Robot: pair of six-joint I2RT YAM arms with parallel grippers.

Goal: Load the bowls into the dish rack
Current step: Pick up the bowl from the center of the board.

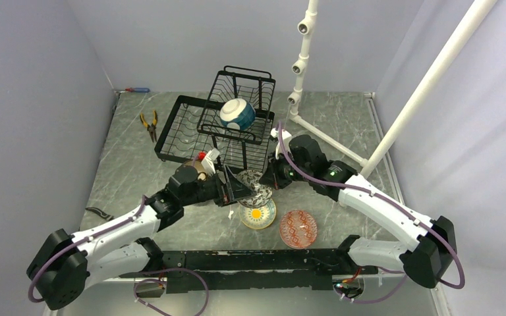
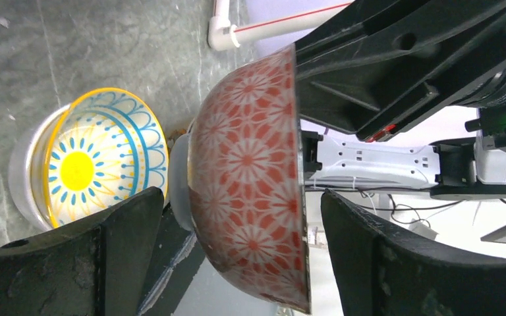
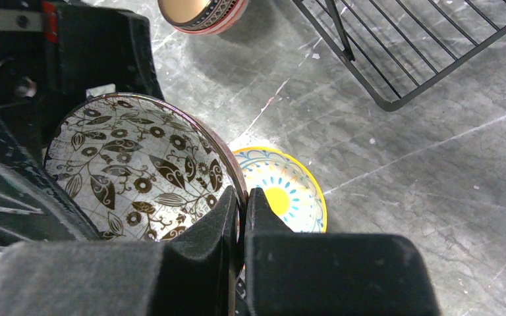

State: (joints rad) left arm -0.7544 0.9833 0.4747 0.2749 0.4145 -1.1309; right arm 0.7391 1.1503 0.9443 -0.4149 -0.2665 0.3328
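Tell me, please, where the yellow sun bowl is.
Top view: the yellow sun bowl lies on the table near centre, just left of the red-patterned bowl.

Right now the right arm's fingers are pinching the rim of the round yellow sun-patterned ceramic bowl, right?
No. The right fingers pinch the rim of the red-patterned ceramic bowl with brown leaves inside, as the right wrist view shows.

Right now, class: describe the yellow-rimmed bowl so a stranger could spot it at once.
From the black wire dish rack on the grey marbled table, come toward the near edge, past the leaf-patterned bowl held by the right arm. Of two bowls resting there, the yellow-rimmed ceramic bowl is the left one; its yellow sun and blue rays set it apart from the red-patterned bowl beside it.
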